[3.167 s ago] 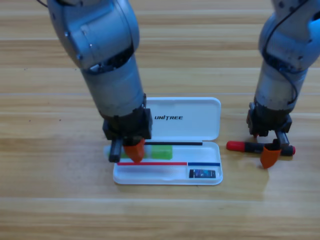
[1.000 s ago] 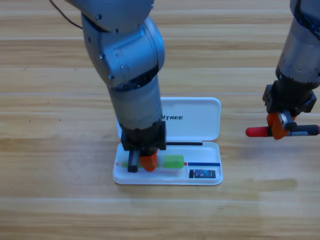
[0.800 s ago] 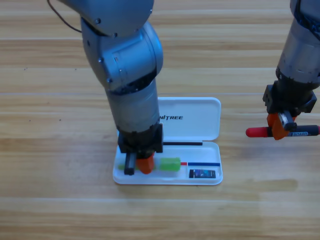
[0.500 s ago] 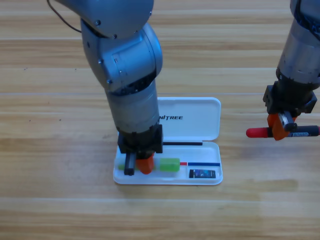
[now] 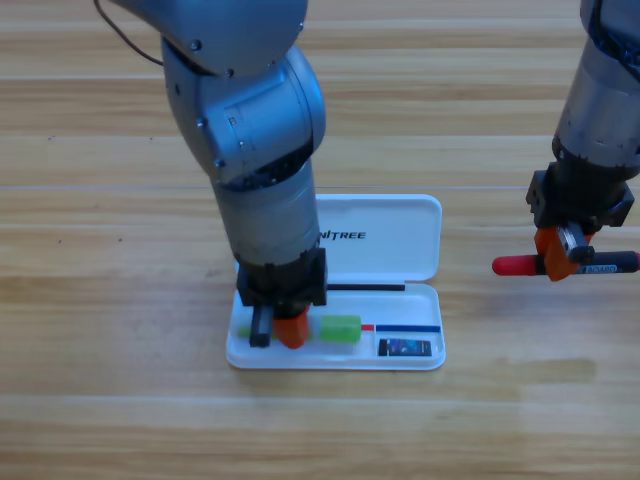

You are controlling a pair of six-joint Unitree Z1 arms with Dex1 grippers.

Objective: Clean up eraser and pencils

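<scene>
1. Two arms show in the high view, the only one. The left gripper [image 5: 277, 331] points down into the lower tray of the open white case [image 5: 400, 256], at the tray's left end.
2. Directly under that gripper lies the light green pencil [image 5: 340, 329]. Its green body sticks out to the gripper's right and a short pale bit shows to its left. One orange jaw sits against the pencil's near side, but whether the pincer clamps it or has let go cannot be told.
3. Further to the right of the left gripper, in the tray's right end, rests the eraser [image 5: 404, 347], apart from the green pencil.
4. Compared with half a second ago, the left gripper and the green pencil stand in the same spots. A second ago the gripper and the pencil were a little further right in the tray.
5. The right gripper [image 5: 560, 252] hangs above the wooden table [image 5: 110, 300], right of the case and apart from it. Its jaws are closed around the red-and-black pencil [image 5: 515, 264], which lies level, red end out to the gripper's left, black barrel to its right.
6. That gripper and its pencil are unmoved over the last second. About three seconds ago both were down at the table.
</scene>
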